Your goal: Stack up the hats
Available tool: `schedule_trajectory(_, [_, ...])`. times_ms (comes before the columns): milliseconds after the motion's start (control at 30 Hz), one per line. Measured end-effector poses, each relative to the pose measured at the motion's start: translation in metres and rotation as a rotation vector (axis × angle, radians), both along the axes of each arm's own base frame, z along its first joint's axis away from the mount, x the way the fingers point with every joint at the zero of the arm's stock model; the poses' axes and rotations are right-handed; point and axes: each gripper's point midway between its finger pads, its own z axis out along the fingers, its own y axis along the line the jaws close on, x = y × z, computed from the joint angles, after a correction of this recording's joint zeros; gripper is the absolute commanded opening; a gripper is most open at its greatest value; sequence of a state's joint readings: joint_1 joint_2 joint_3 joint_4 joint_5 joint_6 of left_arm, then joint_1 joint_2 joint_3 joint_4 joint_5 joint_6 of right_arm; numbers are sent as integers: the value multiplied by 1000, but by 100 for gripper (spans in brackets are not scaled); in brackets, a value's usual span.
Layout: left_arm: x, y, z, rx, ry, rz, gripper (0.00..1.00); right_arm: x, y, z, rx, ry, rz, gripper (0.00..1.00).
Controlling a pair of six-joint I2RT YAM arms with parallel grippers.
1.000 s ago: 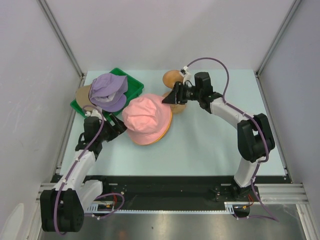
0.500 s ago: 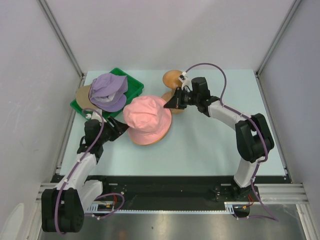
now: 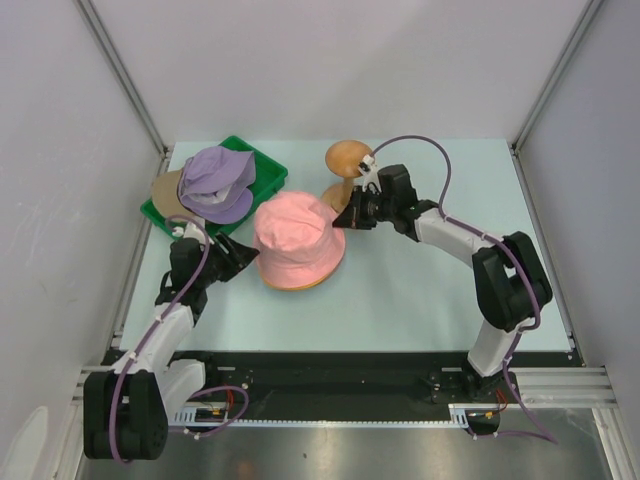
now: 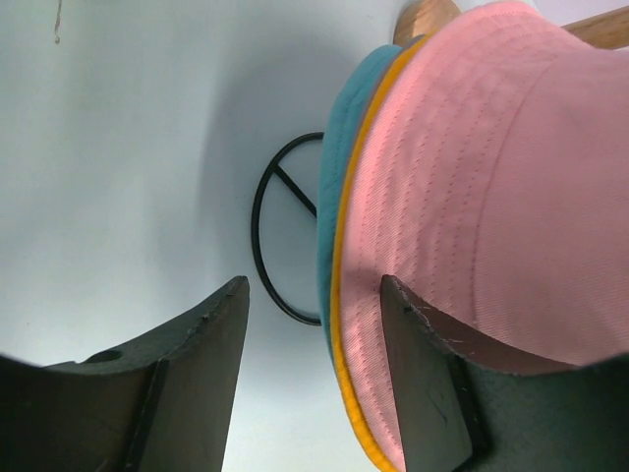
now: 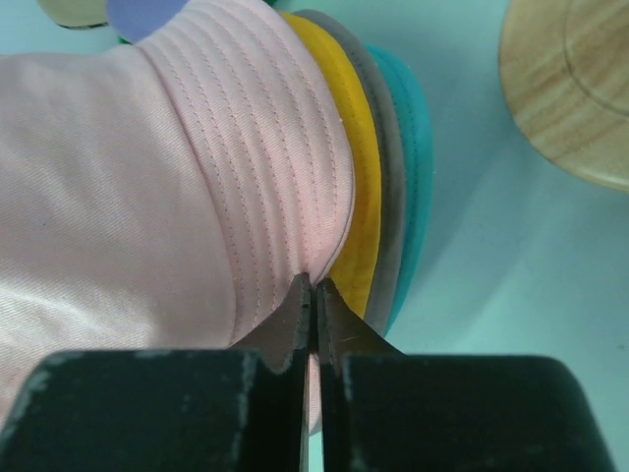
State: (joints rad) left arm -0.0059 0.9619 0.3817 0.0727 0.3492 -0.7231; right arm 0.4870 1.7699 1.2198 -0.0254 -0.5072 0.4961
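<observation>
Stack, mid desk [image 3: 420, 290]: pink hat [image 3: 295, 240] atop orange hat [image 5: 359, 167], grey hat [image 5: 388, 187], teal hat [image 5: 415, 167]. Outstanding: lavender hat [image 3: 218, 180], tan cap [image 3: 165, 190], in far-left green tray [image 3: 265, 170]. Grip: right gripper [image 5: 313, 285] pinched on pink brim; left gripper [image 4: 313, 295] half-wide astride stack edge.

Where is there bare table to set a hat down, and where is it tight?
Free: the table between the pink hat stack and its near edge, and right of the right arm. Crowded: far left to centre, with green tray, lavender hat and wooden stand.

White arms [image 3: 452, 232] with black joints [image 3: 510, 278] — purple cables [image 3: 415, 138] trailing along each.
</observation>
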Motion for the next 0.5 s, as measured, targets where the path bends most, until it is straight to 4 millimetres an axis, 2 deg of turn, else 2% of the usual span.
schedule_trajectory(133, [0,0,-1,11,-1,-5,61,-7,-3,-9,-28,13,-11,0])
schedule_trajectory(200, [-3,2,-4,28,17,-9,67,-11,0,-12,-38,14,-3,1])
schedule_trajectory(233, [-4,3,-5,43,35,-10,72,-13,2,-12,-42,12,2,4])
schedule_trajectory(267, [-4,5,-3,62,44,-11,82,-15,3,-13,-47,11,3,20])
schedule_trajectory(300, [-3,9,1,92,50,-6,86,-16,4,-13,-53,10,3,30])
schedule_trajectory(367, [4,20,25,169,37,9,94,-19,3,-15,-71,11,0,48])
schedule_trajectory(400, [11,27,44,218,6,23,96,-22,0,-18,-88,16,-4,51])
schedule_trajectory(433, [19,36,73,274,-39,46,100,-27,-4,-21,-111,27,-9,54])
schedule_trajectory(500, [32,51,119,366,-130,91,100,-36,-12,-24,-138,47,-21,56])
